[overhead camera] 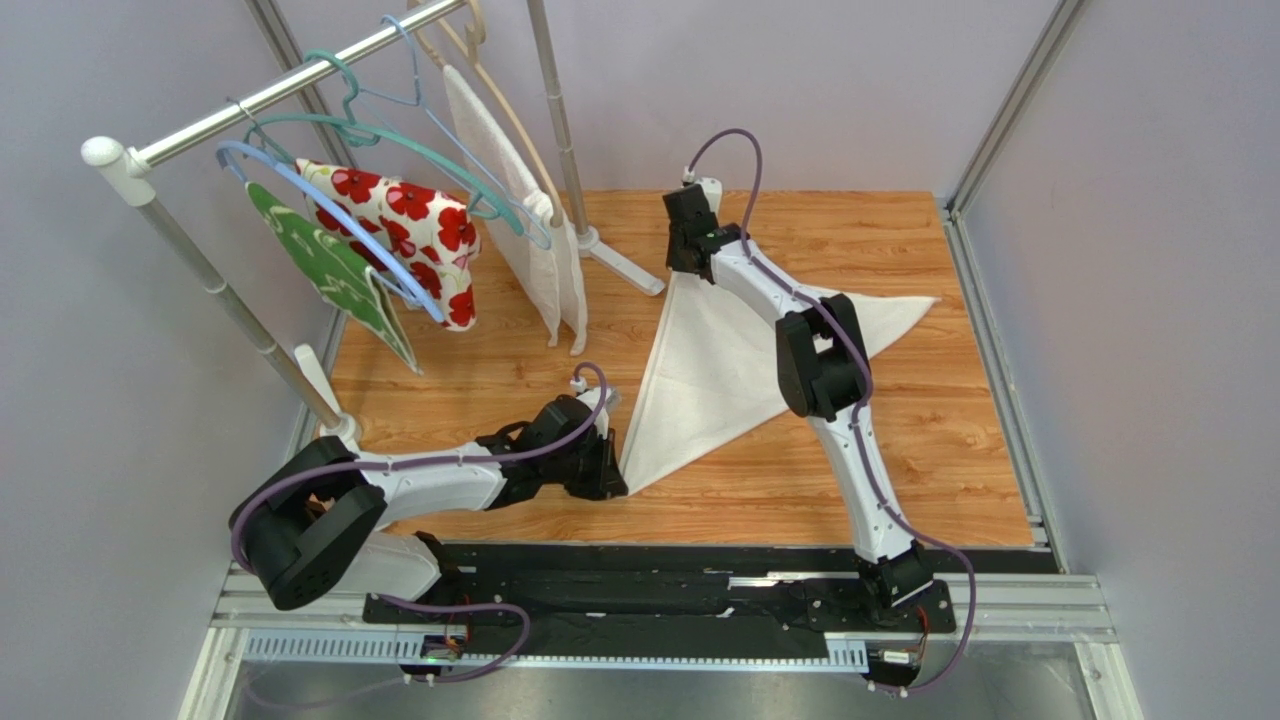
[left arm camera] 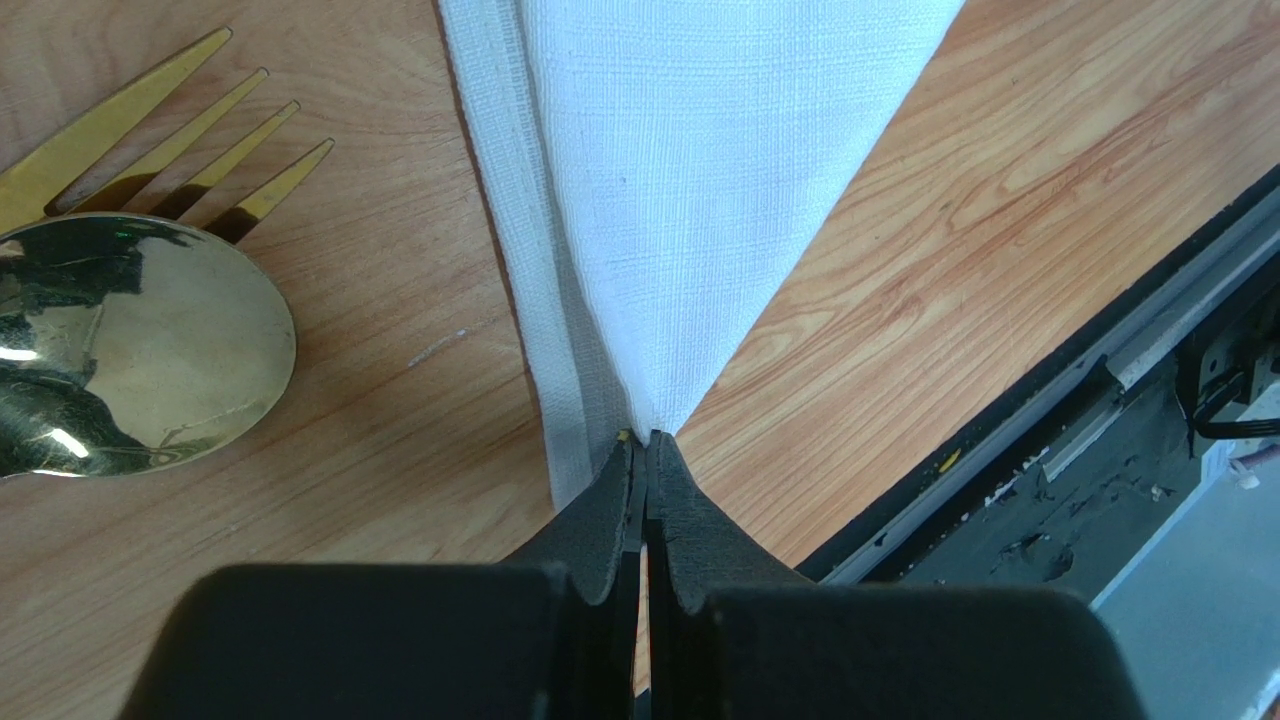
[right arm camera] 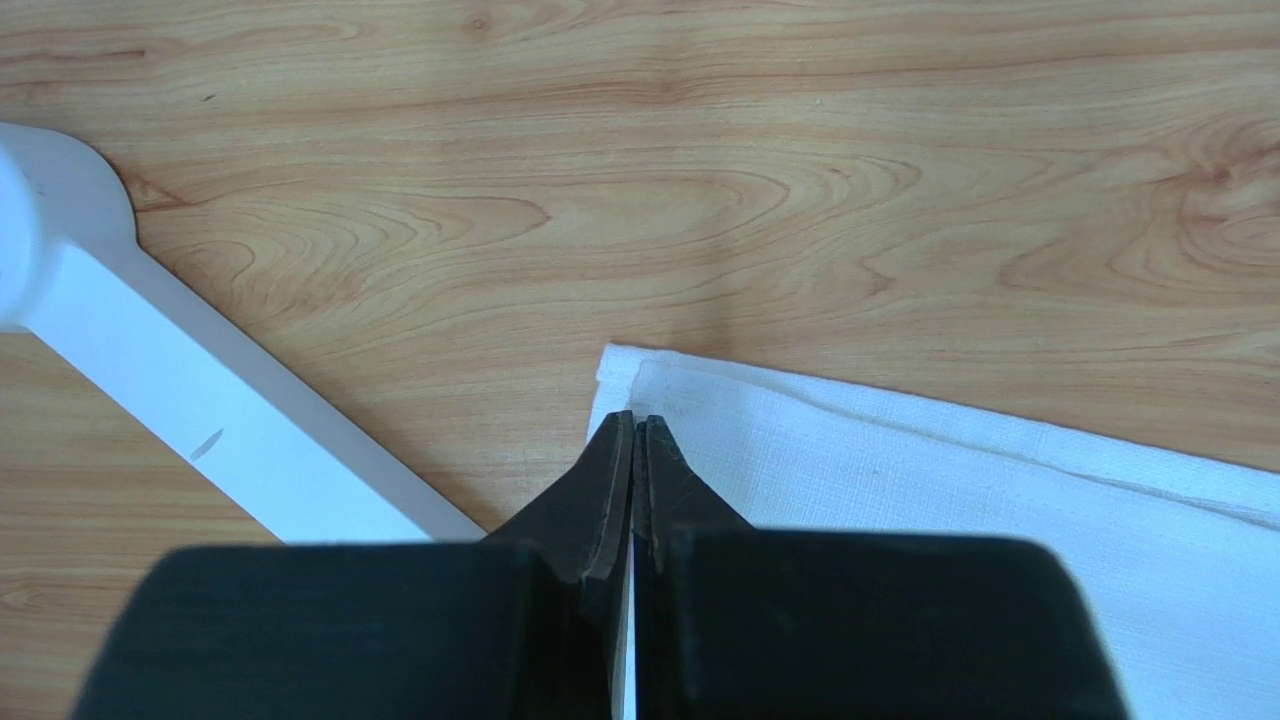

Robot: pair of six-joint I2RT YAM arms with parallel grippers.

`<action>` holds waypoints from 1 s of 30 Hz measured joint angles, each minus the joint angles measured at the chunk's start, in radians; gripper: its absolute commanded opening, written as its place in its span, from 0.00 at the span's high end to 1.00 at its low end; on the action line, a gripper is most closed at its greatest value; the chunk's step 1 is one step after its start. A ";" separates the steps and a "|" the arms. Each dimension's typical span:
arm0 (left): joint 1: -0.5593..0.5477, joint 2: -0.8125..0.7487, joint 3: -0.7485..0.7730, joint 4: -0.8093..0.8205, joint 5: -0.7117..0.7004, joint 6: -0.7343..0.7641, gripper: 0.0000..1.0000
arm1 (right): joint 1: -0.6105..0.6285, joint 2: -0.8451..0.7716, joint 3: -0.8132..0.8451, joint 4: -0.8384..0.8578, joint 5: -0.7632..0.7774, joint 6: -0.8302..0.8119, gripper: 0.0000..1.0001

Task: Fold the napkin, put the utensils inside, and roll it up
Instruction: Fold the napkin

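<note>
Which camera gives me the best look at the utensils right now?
Left wrist: the gold fork tines and spoon bowl lie on the table beside the napkin. Top external: the left arm seems to cover them. Right wrist: none in view.

The wooden table (overhead camera: 932,450) carries the triangle-folded napkin (overhead camera: 706,375), gold utensils (left arm camera: 135,345) and a rack foot (right arm camera: 226,408).

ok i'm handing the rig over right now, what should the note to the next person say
Left hand: shut on the near corner of the napkin.
Right hand: shut on its far corner.
The napkin lies on the table, folded into a triangle; the fork and spoon lie beside its near corner.
Done: first fold. Left: utensils inside, roll up.
</note>
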 measured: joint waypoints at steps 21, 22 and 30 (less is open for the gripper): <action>-0.002 -0.026 -0.012 -0.005 0.004 -0.023 0.51 | 0.013 0.050 0.062 0.011 -0.058 0.014 0.55; -0.002 -0.048 -0.016 -0.013 0.002 -0.029 0.45 | 0.013 0.050 0.060 0.013 -0.064 0.015 0.46; -0.006 -0.266 0.012 -0.165 -0.072 -0.029 0.19 | -0.013 -0.052 -0.055 0.035 -0.158 0.010 0.33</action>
